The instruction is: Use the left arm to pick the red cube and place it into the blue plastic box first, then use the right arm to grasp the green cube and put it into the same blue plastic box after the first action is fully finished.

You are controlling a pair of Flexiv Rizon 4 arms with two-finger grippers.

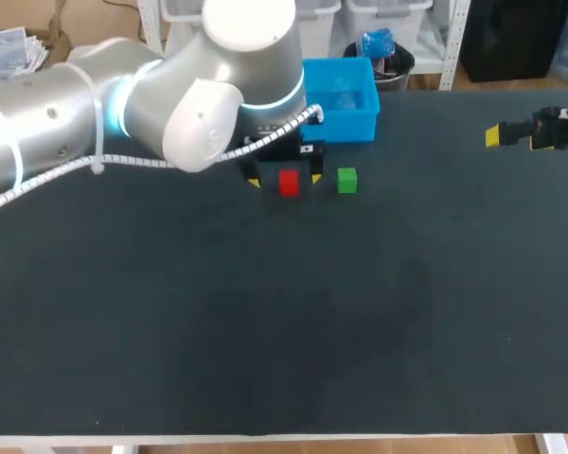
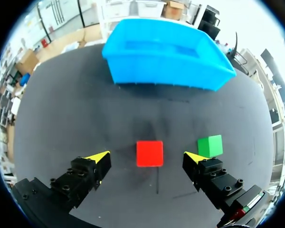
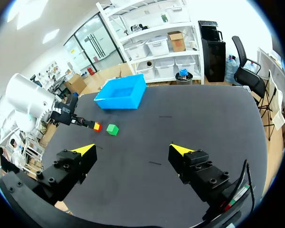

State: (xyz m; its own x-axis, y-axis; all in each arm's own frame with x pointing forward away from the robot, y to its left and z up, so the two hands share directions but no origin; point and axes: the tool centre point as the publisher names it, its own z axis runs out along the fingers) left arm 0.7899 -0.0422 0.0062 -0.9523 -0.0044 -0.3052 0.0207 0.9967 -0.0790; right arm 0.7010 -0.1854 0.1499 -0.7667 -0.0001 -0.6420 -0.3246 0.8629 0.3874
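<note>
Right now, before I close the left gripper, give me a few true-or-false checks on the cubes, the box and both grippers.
1. The red cube sits on the table between the fingers of the open left gripper. True.
2. The green cube is in the blue plastic box. False: it lies on the table beside the red cube.
3. No cube shows inside the blue plastic box. True.
4. The right gripper is shut on the green cube. False: it is open, far from both cubes.
</note>
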